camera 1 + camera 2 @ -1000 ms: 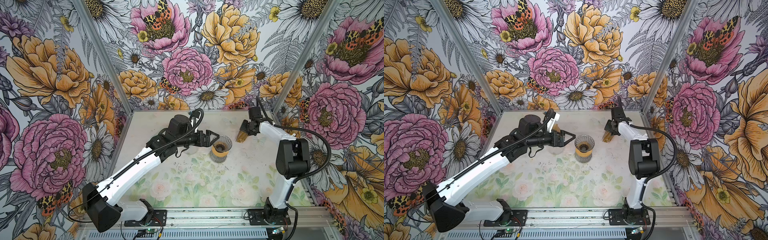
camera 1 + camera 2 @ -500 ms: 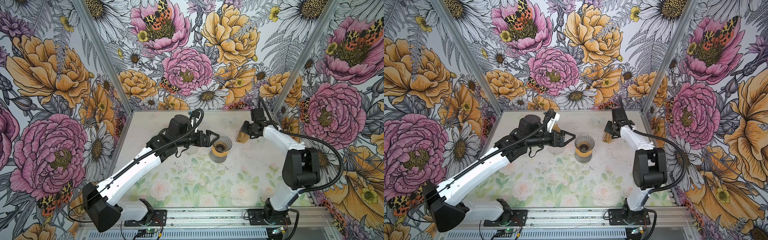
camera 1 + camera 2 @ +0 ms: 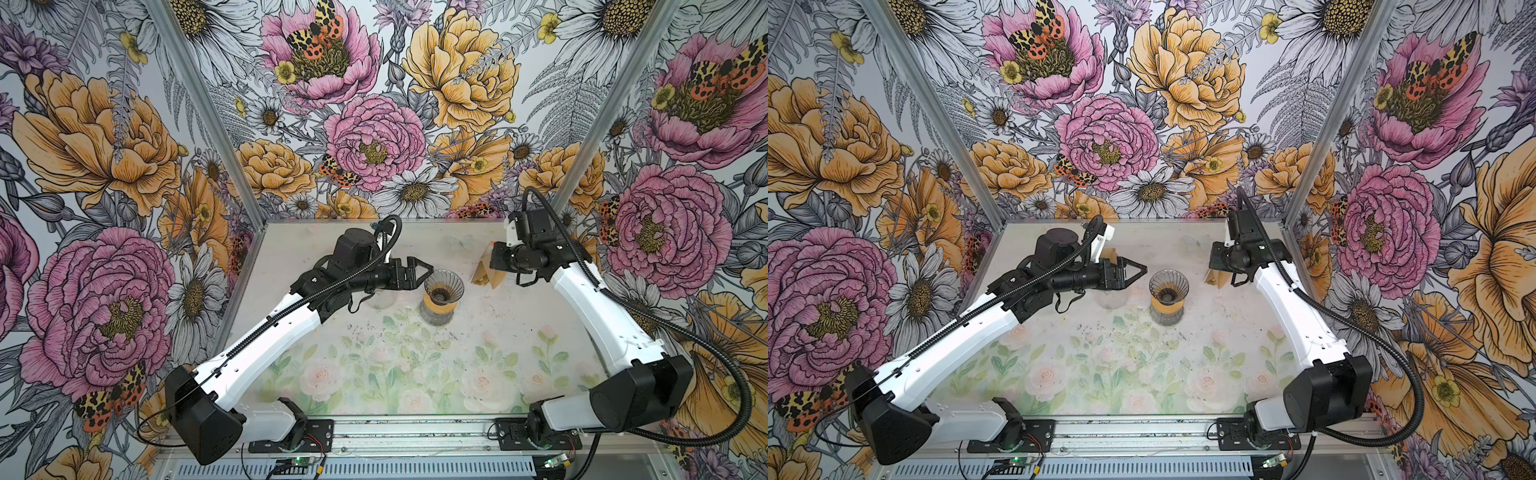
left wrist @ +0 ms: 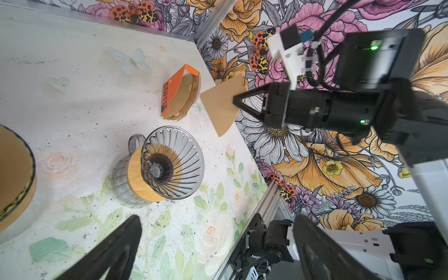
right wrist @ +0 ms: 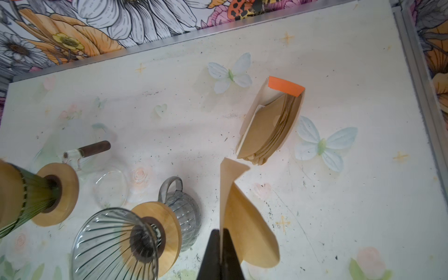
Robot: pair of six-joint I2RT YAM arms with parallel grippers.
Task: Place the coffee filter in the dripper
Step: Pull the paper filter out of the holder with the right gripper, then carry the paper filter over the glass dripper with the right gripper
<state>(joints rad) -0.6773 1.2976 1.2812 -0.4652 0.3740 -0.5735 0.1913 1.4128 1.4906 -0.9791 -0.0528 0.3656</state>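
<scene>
The dripper [image 3: 444, 286] [image 5: 114, 242] is a ribbed smoked-glass cone on a wooden collar over a glass carafe, standing mid-table with nothing in its cone. My right gripper [image 5: 223, 242] [image 4: 236, 100] is shut on the edge of one brown paper coffee filter [image 5: 242, 218] [image 4: 221, 106] [image 3: 497, 281]. It holds the filter in the air right of the dripper, just off the filter stack. My left gripper [image 3: 430, 274] [image 4: 218, 247] hovers open and empty at the dripper's left rim.
An orange "COFFEE" holder [image 4: 180, 97] [image 5: 286, 87] with a stack of brown filters [image 5: 271, 128] stands near the back right. A clear glass [image 3: 380, 297] sits under my left wrist. A second cone on a wooden collar [image 5: 36, 194] and a glass lid [image 5: 111, 186] lie left of the dripper.
My right arm has dropped its elbow toward the front right, and its wrist has drawn slightly right with the filter in its grip. The left arm has not moved.
</scene>
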